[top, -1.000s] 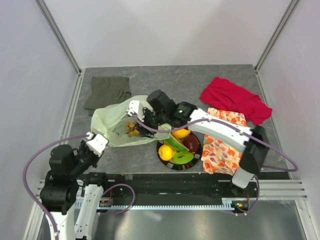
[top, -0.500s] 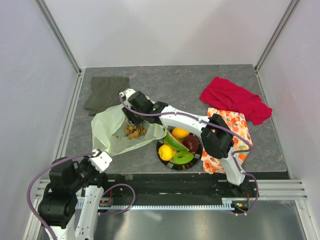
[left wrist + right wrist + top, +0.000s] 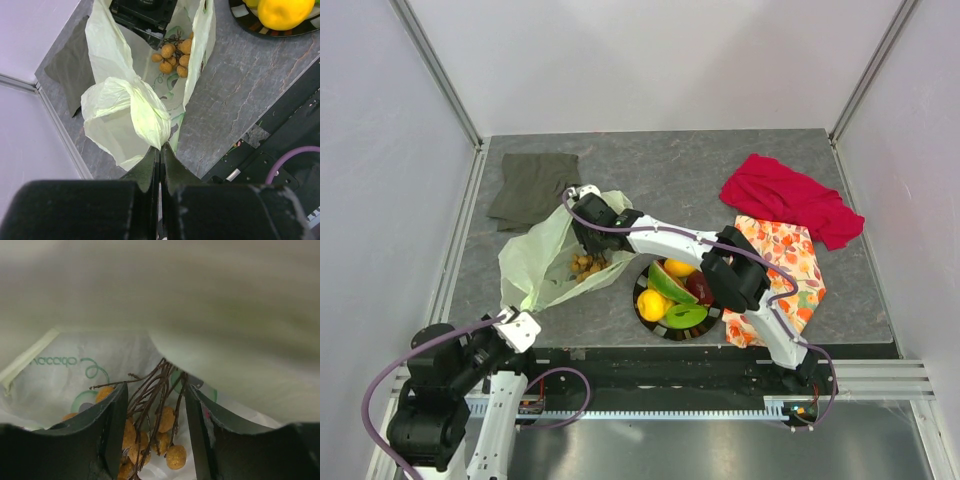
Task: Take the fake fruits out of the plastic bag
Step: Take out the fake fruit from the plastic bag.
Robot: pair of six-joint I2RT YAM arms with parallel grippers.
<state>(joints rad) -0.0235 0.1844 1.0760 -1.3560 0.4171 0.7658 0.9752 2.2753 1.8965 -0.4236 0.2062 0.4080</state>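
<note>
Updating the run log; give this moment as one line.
left gripper: shut on thin pale yellow-green plastic bag | right gripper: open inside bag, straddling brown grape-like cluster stems

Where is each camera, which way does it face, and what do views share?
Top external: above, behind the bases, looking down on the table; left arm, right arm show.
Left wrist: looks along the shut left claw pinching the bag.
Right wrist: inside the bag, open right claw astride the cluster.
Shared: bag and cluster.
</note>
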